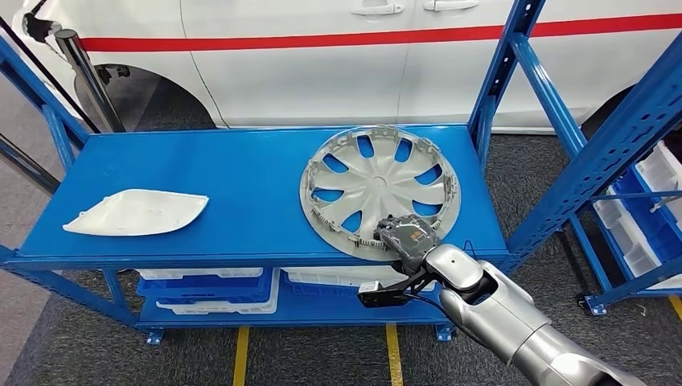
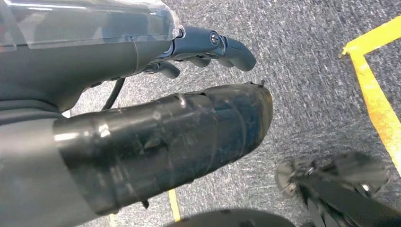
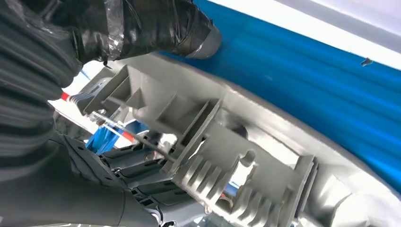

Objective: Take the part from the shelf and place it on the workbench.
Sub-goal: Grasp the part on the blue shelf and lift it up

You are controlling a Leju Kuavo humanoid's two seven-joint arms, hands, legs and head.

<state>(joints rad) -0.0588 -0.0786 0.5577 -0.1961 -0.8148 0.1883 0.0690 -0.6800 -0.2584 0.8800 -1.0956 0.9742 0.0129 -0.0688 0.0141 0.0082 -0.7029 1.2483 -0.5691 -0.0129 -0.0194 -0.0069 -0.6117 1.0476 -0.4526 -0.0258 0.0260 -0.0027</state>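
A round silver-grey plastic wheel cover (image 1: 378, 190) lies inner side up on the top board of a blue steel shelf rack (image 1: 161, 165), toward the board's right end, its near rim at the front edge. Curved spokes fan out from a plain hub, with blue showing through the openings between them, and a ring of small ribbed clips and tabs stands up around the rim.

The right hand (image 1: 406, 237), dark grey with a clear cover over its back, sits on the near rim of the wheel cover at the end of a smooth silver arm. In the right wrist view a thick thumb wrapped in glossy black tape (image 3: 156, 23) lies over the top of the rim while darker fingers (image 3: 118, 165) reach in under it, against the matt grey moulded ribs and clip teeth (image 3: 213, 165); the rim is clasped between them.

On the left part of the same board, well apart from the wheel cover, rests a flat white plastic panel (image 1: 137, 212) with a pointed end and a softly curved outline. Below, the lower shelf carries shallow blue and white plastic trays (image 1: 213, 287).

The left hand (image 2: 156, 113) hangs over coarse grey carpet (image 2: 307, 71) marked with yellow tape lines; its tape-wrapped thumb and dark fingers are spread apart and hold nothing.

A white car body with a red stripe (image 1: 322, 40) stands behind the rack.
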